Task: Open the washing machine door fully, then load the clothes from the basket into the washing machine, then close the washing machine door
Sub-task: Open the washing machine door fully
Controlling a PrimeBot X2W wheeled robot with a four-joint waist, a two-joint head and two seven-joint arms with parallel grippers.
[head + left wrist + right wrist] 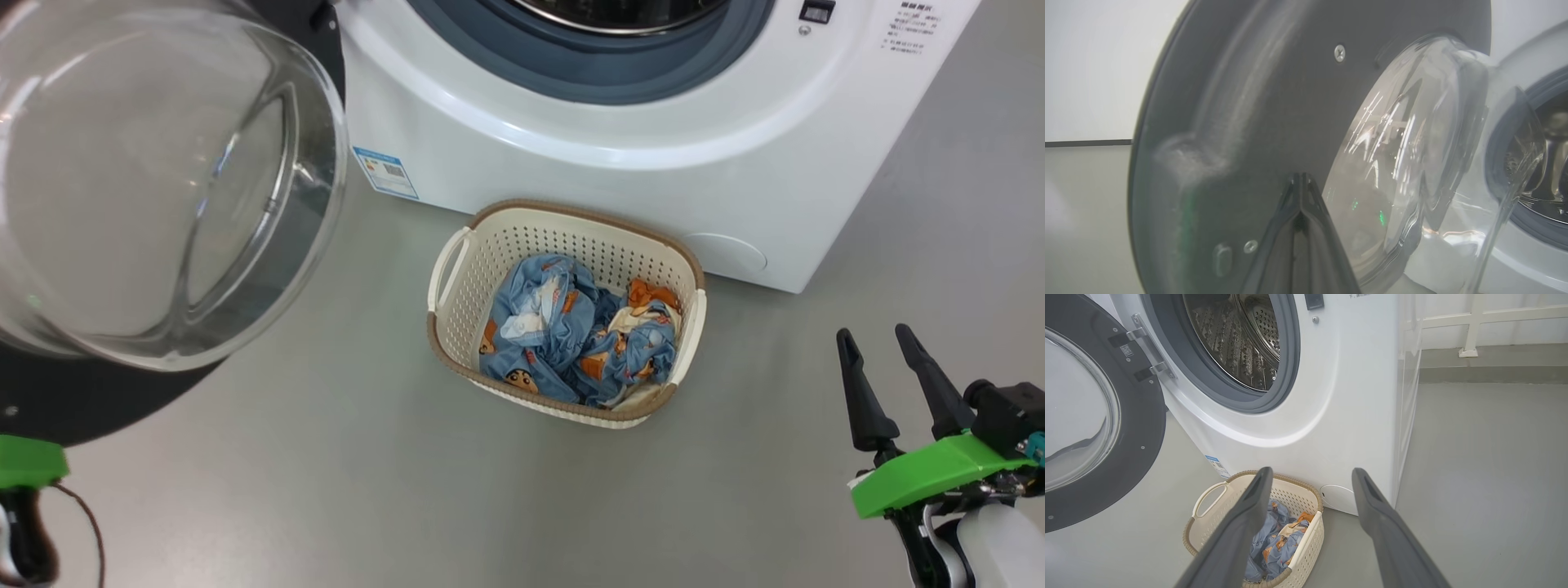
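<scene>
Standing swung open at the robot's left, the washing machine door [163,180] leaves the steel drum [1237,343] of the washing machine [571,155] exposed. Just before the machine, the basket [571,214] sits on the grey floor [326,490] with the clothes [571,335] bundled inside. The left gripper [1300,177] points at the door's dark inner rim, fingers pressed together. The right gripper [873,333] hovers right of the basket, fingers apart, empty.

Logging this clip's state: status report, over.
Left gripper shut, at inner face of washing machine door. Right gripper open, empty, right of basket. Door wide open; clothes in basket. Nothing blocking drum.
</scene>
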